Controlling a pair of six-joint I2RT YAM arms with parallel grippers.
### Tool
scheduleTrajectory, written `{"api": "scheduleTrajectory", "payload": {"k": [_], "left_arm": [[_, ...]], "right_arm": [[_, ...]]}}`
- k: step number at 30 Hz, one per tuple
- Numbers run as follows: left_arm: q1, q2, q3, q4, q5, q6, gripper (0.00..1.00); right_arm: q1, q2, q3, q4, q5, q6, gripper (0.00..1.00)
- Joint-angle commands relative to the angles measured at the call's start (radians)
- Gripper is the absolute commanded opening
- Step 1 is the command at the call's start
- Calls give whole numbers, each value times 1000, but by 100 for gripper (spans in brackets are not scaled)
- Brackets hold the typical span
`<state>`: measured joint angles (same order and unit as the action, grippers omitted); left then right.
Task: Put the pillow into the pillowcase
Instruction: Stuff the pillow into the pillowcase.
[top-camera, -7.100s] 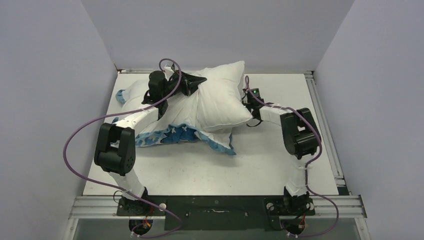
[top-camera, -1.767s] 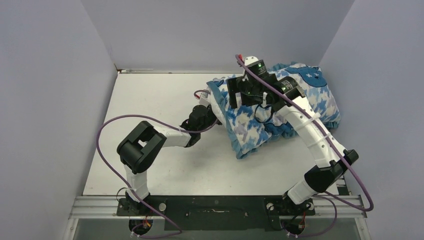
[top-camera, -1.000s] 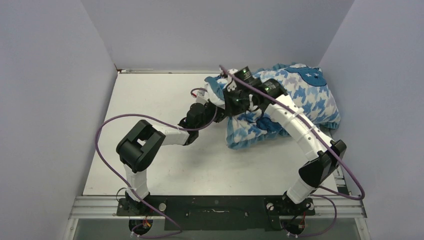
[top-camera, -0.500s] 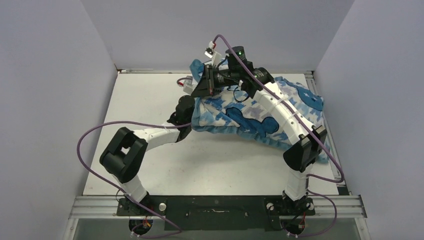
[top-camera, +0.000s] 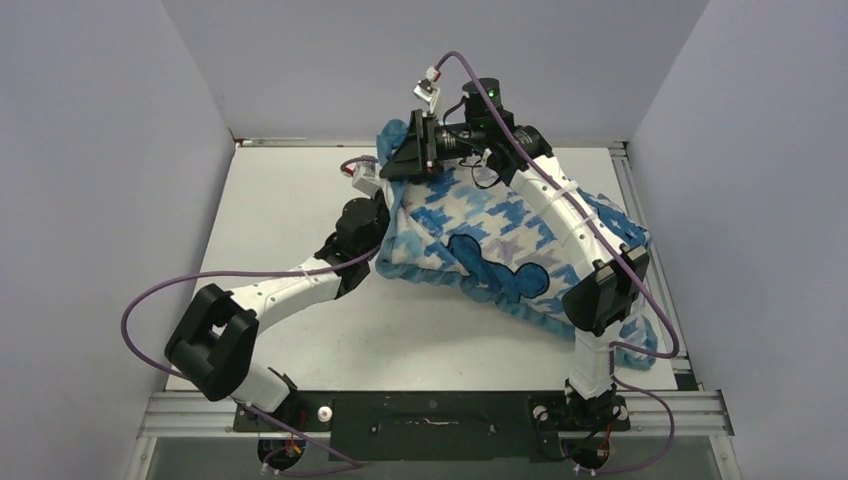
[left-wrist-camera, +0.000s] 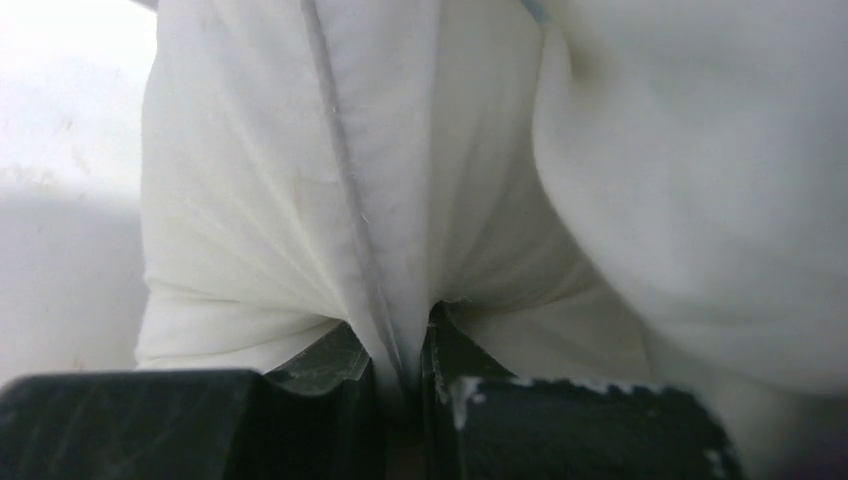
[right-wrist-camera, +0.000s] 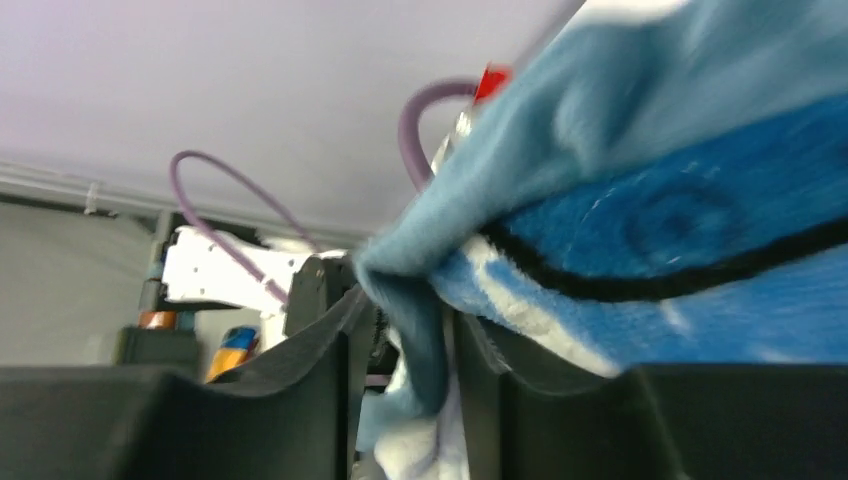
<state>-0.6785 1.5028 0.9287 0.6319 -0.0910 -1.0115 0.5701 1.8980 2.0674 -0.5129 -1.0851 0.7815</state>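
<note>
The top view looks down over the whole bench (top-camera: 300, 200) from above its near edge; both wrist views crowd the pillowcase's (top-camera: 470, 225) left end.

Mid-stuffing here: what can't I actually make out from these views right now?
Pillow: in the top view the pillowcase covers it, so how far in it sits is hidden.
Left wrist view: white fabric clamped in the left gripper fills the frame; pillow or case lining, cannot tell.
Right wrist view: the right gripper is opening around the pillowcase edge in a blurred close-up; the opening is out of view.
</note>
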Motion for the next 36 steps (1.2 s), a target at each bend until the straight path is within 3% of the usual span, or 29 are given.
{"api": "scheduleTrajectory", "payload": {"k": [1, 3, 6, 9, 14, 19, 23, 27, 32, 36], "left_arm": [[-17, -99, -68, 115, 33, -25, 0], [9, -123, -91, 175, 55, -55, 0], [46, -156, -102, 222, 89, -88, 0], [80, -182, -102, 234, 135, -100, 0], [127, -190, -128, 319, 166, -166, 0], [139, -181, -104, 334, 198, -192, 0], [167, -187, -71, 396, 195, -211, 0], [223, -220, 79, 312, 213, -158, 0], [334, -240, 322, 168, 275, -87, 0], [426, -251, 534, 30, 311, -36, 0]], "right_arm": [[-51, 17, 119, -135, 190, -172, 53], [-65, -1, 141, -207, 273, -220, 81], [-106, -43, 138, -274, 390, -276, 99], [-151, -93, 123, -364, 519, -343, 91], [-213, -159, 44, -558, 735, -450, 90], [-280, -293, -104, -610, 868, -478, 90], [-307, -322, -182, -583, 808, -445, 90], [-291, -295, -208, -412, 608, -346, 90], [-189, -198, -55, -375, 556, -321, 90], [-189, -176, 11, -356, 567, -305, 90]]}}
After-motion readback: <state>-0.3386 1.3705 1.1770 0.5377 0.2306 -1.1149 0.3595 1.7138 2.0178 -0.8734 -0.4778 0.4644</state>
